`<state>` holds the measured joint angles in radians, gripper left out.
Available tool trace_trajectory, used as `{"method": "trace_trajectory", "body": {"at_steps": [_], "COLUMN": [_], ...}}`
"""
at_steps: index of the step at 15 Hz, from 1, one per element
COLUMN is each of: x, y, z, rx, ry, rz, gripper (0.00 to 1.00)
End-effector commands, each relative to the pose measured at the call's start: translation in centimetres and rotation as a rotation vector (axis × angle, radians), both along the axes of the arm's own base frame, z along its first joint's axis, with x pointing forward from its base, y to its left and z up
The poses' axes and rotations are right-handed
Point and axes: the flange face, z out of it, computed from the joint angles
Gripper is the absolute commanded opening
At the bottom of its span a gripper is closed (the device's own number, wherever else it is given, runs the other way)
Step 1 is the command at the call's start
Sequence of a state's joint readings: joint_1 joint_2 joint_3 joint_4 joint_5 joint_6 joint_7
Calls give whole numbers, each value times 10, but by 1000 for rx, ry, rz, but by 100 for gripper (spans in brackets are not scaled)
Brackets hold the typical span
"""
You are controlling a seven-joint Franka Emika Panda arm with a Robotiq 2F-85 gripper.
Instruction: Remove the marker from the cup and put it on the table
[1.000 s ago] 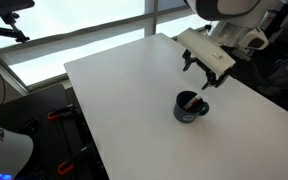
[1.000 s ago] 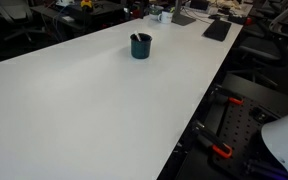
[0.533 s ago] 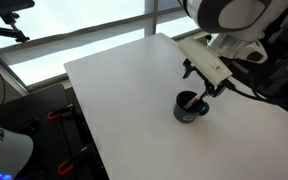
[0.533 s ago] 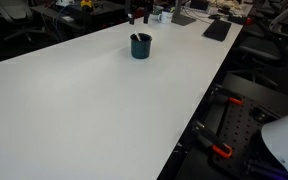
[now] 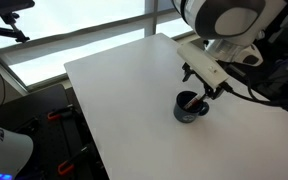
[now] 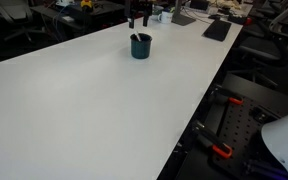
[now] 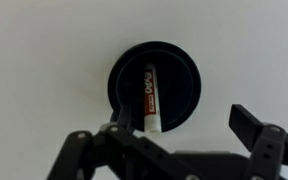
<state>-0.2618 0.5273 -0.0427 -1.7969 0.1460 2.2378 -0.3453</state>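
Observation:
The dark navy cup (image 5: 191, 107) stands on the white table (image 5: 124, 90) near its right side. It also shows in the exterior view (image 6: 141, 47) and in the wrist view (image 7: 152, 85). The marker (image 7: 149, 100) leans inside the cup, with its white and red labelled body showing. It is a thin stick poking over the rim in both exterior views (image 5: 195, 100) (image 6: 136, 38). My gripper (image 7: 184, 128) is open and empty. It hangs right above the cup (image 5: 205, 82) (image 6: 139, 16), with the jaws either side of the marker's line and touching neither the marker nor the cup.
The table's edge runs close to the cup on the arm's side. A dark flat item (image 6: 216, 30) and small clutter lie at the table's far end. Red-handled clamps (image 6: 224, 150) sit below the table edge. Windows lie behind the table.
My gripper has come down towards the cup, still open. It now shows at the top of an exterior view above the cup. The cup and marker have not moved.

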Motion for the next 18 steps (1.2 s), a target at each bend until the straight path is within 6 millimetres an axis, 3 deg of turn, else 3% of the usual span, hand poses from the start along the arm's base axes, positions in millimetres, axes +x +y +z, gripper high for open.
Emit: {"method": "trace_trajectory", "body": {"at_steps": [1, 8, 10, 11, 12, 14, 16, 17, 18], "x": [10, 14, 14, 14, 14, 13, 13, 13, 13], "y": [0, -6, -8, -8, -9, -10, -11, -12, -13], "z": [-3, -17, -21, -23, -26, -31, -32, -32, -32], "rx": [-46, -77, -84, -84, -84, -78, -73, -71, -67], "ry": [-22, -52, -59, -60, -59, -46, -42, -40, -39], "rz": [-2, 5, 9, 9, 6, 4, -2, -4, -5], "gripper": [100, 86, 70, 68, 56, 51, 27, 24, 15]}}
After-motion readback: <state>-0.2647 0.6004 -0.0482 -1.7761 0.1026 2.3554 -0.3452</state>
